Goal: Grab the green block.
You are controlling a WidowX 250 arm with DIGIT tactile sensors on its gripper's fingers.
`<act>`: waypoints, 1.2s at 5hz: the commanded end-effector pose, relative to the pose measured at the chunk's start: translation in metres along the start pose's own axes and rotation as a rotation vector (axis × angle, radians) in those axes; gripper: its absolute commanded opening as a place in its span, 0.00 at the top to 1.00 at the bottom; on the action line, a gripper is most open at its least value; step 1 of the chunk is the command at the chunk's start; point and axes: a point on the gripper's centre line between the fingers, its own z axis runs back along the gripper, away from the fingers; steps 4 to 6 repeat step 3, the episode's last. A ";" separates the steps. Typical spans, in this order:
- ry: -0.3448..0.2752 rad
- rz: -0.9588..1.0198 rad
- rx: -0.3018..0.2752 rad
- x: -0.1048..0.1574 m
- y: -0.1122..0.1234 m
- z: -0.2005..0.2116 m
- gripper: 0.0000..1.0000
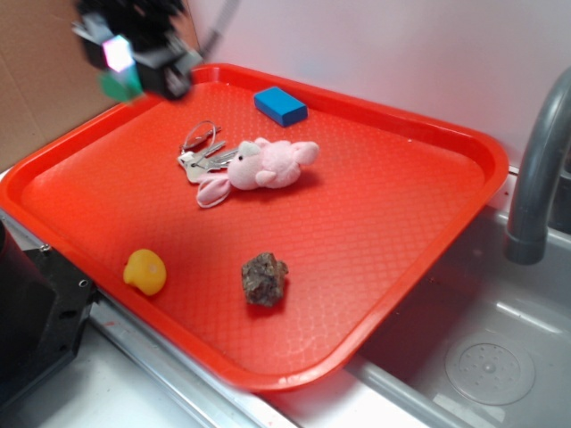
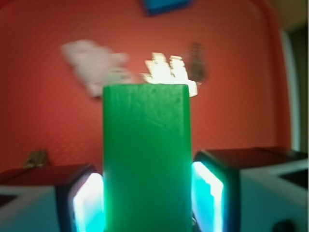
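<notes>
The green block (image 2: pixel 147 159) fills the middle of the wrist view, standing lengthwise between my two lit pads (image 2: pixel 88 203), which press against its sides. My gripper (image 2: pixel 147 203) is shut on it. In the exterior view the gripper (image 1: pixel 125 67) hangs blurred above the far left corner of the red tray (image 1: pixel 384 267), lifted off the tray floor. Only a small patch of the green block (image 1: pixel 120 86) shows beneath the fingers there.
On the tray lie a blue block (image 1: pixel 280 105), a bunch of keys (image 1: pixel 203 153), a pink plush bunny (image 1: pixel 260 168), a yellow duck (image 1: pixel 145 271) and a brown rock (image 1: pixel 264 279). A grey faucet (image 1: pixel 540 169) rises over the sink (image 1: pixel 482 357) at the right.
</notes>
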 end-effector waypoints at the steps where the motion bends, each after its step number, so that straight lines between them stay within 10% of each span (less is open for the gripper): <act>1: -0.156 0.165 -0.040 -0.001 0.025 0.039 1.00; 6: -0.258 0.183 -0.014 0.008 0.019 0.054 1.00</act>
